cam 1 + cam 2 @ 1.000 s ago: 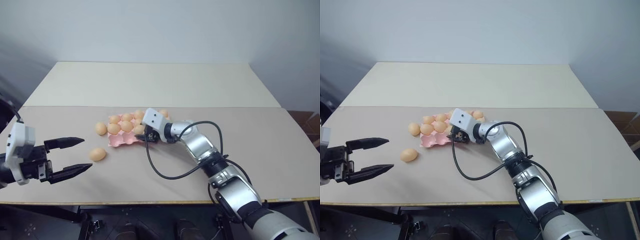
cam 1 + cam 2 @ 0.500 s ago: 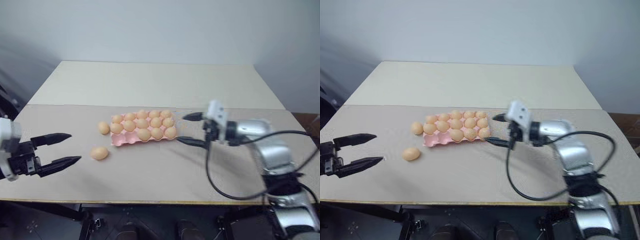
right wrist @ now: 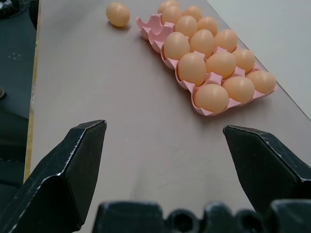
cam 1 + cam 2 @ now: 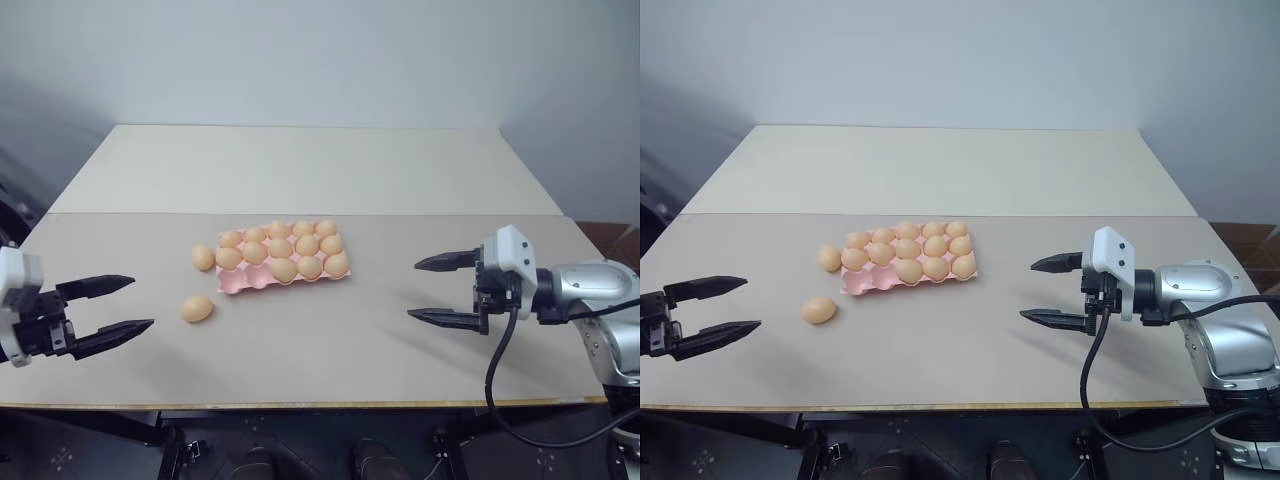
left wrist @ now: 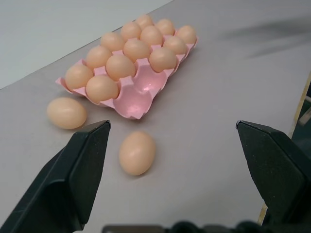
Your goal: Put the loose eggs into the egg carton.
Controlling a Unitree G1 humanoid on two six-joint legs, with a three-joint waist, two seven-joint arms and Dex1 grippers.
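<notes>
The pale pink egg carton [image 4: 232,283] lies mid-table with several tan eggs in its cups; two cups at its near-left end [image 5: 132,103] are bare. One loose egg [image 4: 203,258] rests against the carton's left end. A second loose egg [image 4: 197,308] lies on the table in front of that end. My left gripper [image 4: 141,303] hovers open at the table's left edge, a short way left of this egg. Well to the right of the carton, my right gripper [image 4: 413,290] hangs open, pointing toward it with nothing held.
The beige table [image 4: 330,350] has its front edge just below both grippers. A second, paler tabletop [image 4: 300,165] adjoins behind the carton, with a wall beyond it. A black cable [image 4: 495,385] loops down from my right wrist.
My right gripper has pulled away from the carton's front row, swinging far to the right and opening wider. My left gripper has drifted slightly to the left, still open.
</notes>
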